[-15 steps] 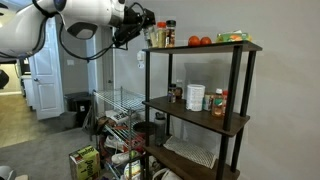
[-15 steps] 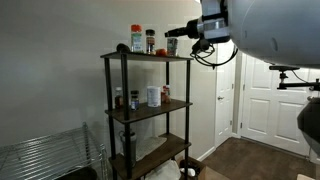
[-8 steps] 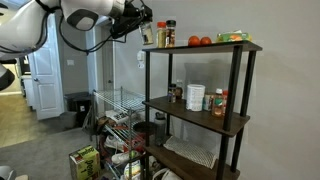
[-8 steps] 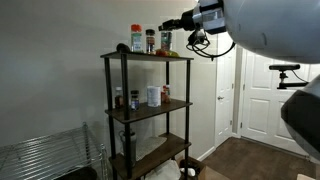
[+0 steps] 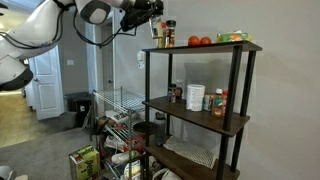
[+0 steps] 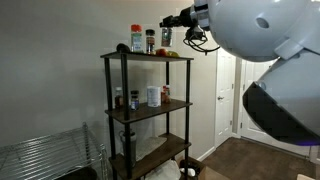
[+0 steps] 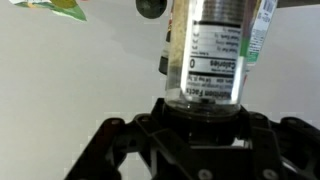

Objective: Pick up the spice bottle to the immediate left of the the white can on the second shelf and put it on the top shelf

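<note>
My gripper (image 7: 205,108) is shut on the spice bottle (image 7: 213,45), a small clear jar with a printed label. In both exterior views the gripper (image 5: 153,20) (image 6: 170,28) holds it at the near end of the top shelf (image 5: 215,47) (image 6: 140,57), a little above the board. The bottle (image 6: 165,39) hangs beside the jars standing there. The white can (image 5: 196,97) (image 6: 153,96) stands on the second shelf (image 5: 200,114) (image 6: 150,111), with small dark jars to its left.
Two spice jars (image 5: 168,34), tomatoes (image 5: 200,41) and a green packet (image 5: 235,37) sit on the top shelf. A red-capped bottle (image 5: 219,103) stands by the white can. A silver wire rack (image 5: 115,105) stands beside the wooden rack. White doors (image 6: 265,100) are behind.
My arm has risen and carried the spice bottle up and in toward the top shelf's end. Nothing on the shelves has moved.
</note>
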